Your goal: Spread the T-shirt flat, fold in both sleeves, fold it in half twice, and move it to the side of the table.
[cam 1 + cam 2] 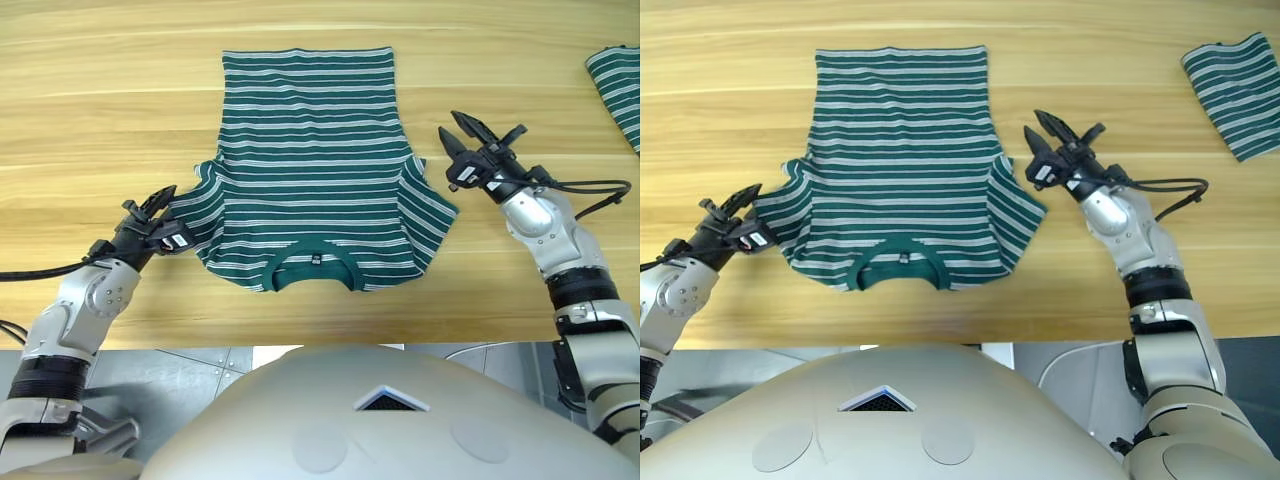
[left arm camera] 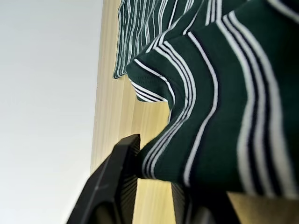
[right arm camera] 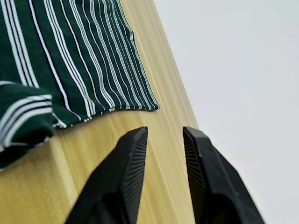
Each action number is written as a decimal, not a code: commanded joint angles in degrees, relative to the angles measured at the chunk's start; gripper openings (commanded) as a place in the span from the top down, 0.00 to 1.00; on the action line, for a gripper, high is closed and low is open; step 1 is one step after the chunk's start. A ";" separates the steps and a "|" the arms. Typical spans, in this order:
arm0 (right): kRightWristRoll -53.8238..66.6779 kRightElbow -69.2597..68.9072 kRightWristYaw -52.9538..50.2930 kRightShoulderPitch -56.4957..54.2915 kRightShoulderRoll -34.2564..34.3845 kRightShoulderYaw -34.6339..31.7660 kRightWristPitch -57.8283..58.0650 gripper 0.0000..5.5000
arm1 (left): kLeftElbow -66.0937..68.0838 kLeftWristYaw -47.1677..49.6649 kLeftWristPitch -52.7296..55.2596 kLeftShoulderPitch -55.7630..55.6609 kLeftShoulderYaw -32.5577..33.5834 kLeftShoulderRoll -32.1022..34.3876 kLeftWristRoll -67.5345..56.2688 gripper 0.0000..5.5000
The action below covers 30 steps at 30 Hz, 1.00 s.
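A dark green T-shirt point(image 1: 310, 150) with white stripes lies on the wooden table point(image 1: 100, 120), collar towards me and hem at the far side. Both sleeves reach outward at the body's sides. My left gripper point(image 1: 162, 205) sits at the left sleeve point(image 2: 187, 116), shut on its edge; the fabric rises from between the black fingers point(image 2: 119, 182). My right gripper point(image 1: 460, 132) hovers open just off the right sleeve point(image 1: 432, 205), nothing between its fingers point(image 3: 128, 172). The shirt's hem corner point(image 3: 140, 105) lies beyond them.
A second striped green cloth point(image 1: 1235, 90) lies folded at the far right of the table. Bare wood surrounds the shirt on the left, right and far sides. The table's front edge point(image 1: 200, 340) runs close behind the collar.
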 commanded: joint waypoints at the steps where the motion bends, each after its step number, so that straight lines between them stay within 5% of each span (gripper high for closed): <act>1: 0.80 0.47 0.22 -0.43 -0.86 -0.37 -0.24 0.75 | 3.24 -2.38 2.06 5.75 -4.83 -2.21 2.20 0.88; 10: 1.32 0.25 0.28 -0.52 -1.51 -1.19 -0.14 0.75 | 0.53 -2.98 2.60 5.92 -5.02 -2.84 0.86 1.00; 30: 2.74 -0.28 -0.22 2.21 -2.41 -3.29 -0.01 0.75 | -1.17 1.91 -9.52 -3.44 -0.32 -12.58 -11.53 1.00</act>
